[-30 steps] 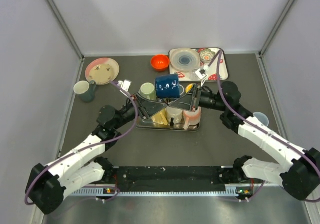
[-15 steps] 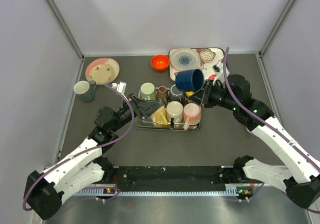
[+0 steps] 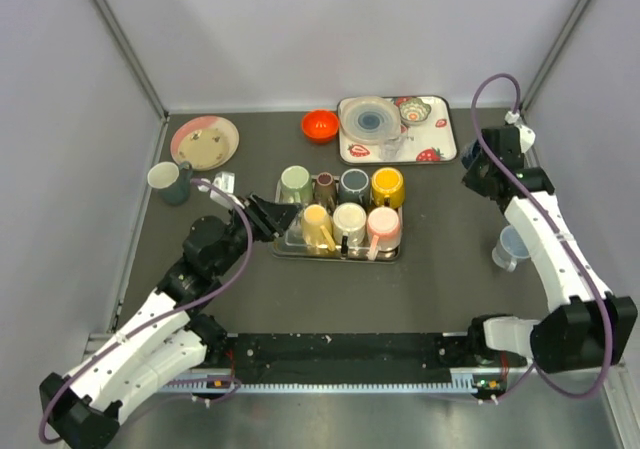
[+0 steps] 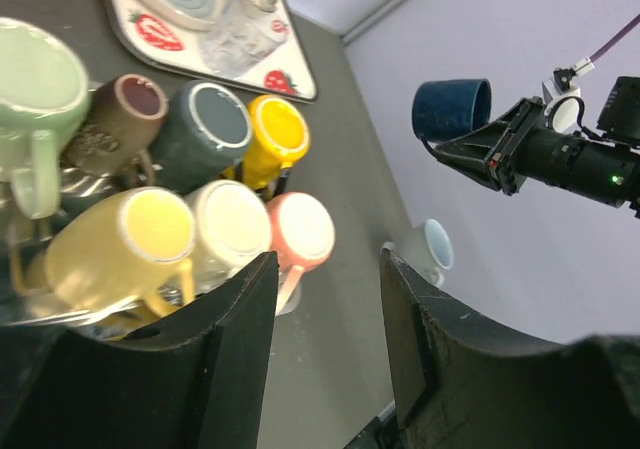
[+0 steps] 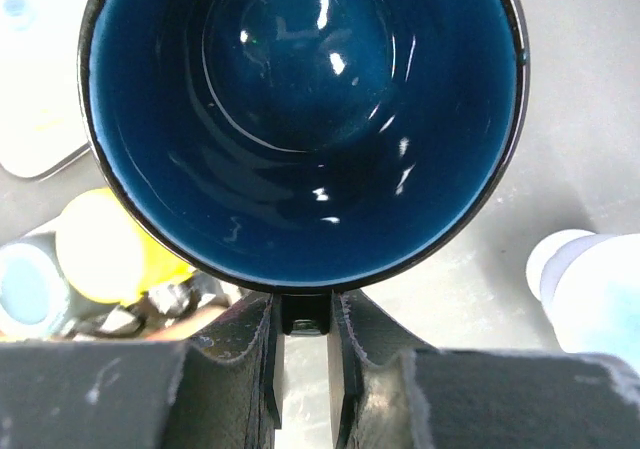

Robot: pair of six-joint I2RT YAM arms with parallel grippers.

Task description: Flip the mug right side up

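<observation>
Right end effector [image 5: 305, 319] pinches the blue mug [image 5: 300, 119] aloft — a thin grip could slip; left end effector [image 4: 328, 269] gapes empty.

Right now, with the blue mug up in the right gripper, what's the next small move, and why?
Probably lower the blue mug base-first toward the bare table on the right. The right gripper pinches its handle, and its mouth faces the wrist camera with the table behind it, so it looks roughly right side up. Keep clear of the pale blue cup standing nearby.
</observation>
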